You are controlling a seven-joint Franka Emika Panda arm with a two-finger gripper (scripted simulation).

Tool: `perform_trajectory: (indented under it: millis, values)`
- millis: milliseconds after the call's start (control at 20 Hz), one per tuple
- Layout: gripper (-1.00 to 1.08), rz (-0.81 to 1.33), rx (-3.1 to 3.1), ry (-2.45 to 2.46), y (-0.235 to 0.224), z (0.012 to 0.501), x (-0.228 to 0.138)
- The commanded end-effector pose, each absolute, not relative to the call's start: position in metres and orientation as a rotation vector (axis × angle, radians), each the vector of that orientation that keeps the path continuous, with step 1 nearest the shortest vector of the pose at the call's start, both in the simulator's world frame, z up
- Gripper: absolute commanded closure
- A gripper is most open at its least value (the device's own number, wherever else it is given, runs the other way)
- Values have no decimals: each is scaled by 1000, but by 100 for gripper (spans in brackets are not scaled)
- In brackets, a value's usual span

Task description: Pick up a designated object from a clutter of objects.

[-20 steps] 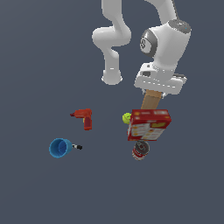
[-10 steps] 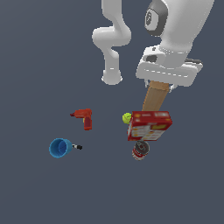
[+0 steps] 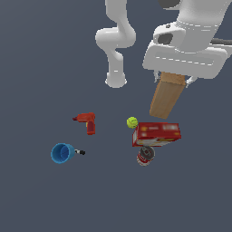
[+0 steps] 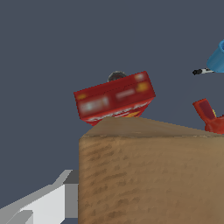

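- My white arm (image 3: 118, 43) rises from its round base, well beyond the clutter in the exterior view, and bends over to a broad white wrist housing above the scene.
- The dark grey worktop (image 3: 41, 199) lies under everything.
- The pincer (image 3: 171, 81) sits beneath that housing. It is clamped on the upper end of the tan block (image 3: 166, 96). Its fingertips show below the housing in the exterior view. In the wrist view one pale finger (image 4: 48, 202) presses against the side of the block.
- The tan block hangs from the pincer, raised off the worktop and tilted, with its lower end toward the clutter. In the wrist view its grainy brown face (image 4: 148, 175) fills the near part of the picture.
- The red-and-white box (image 3: 156, 133) lies on the worktop just below the block's lower end. I cannot tell whether they touch.
- The red drill (image 3: 87, 122) lies well apart from the pincer, toward the exterior view's left.
- The blue cup (image 3: 62, 152) lies on its side, farther from the pincer than the drill.
- The red-labelled can (image 3: 145, 155) rests just beyond the box, on its far side from the pincer.
- The yellow-green ball (image 3: 132, 122) sits beside the box's end, near the block's lower end.
- The black marker (image 3: 79, 152) lies against the cup's base.
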State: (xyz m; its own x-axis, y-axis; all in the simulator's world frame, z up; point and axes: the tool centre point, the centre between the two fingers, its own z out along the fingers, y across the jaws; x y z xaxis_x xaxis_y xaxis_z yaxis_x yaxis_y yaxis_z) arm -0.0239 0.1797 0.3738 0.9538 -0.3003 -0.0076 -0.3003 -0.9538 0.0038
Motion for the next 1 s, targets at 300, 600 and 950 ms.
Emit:
perform_trajectory:
  millis: [300,600,950]
  values:
    - [108,0,3105,-478,174,422,5]
    - [108,0,3105,-478,172,437,15]
    - [108,0,3105,-478,172,443,19]
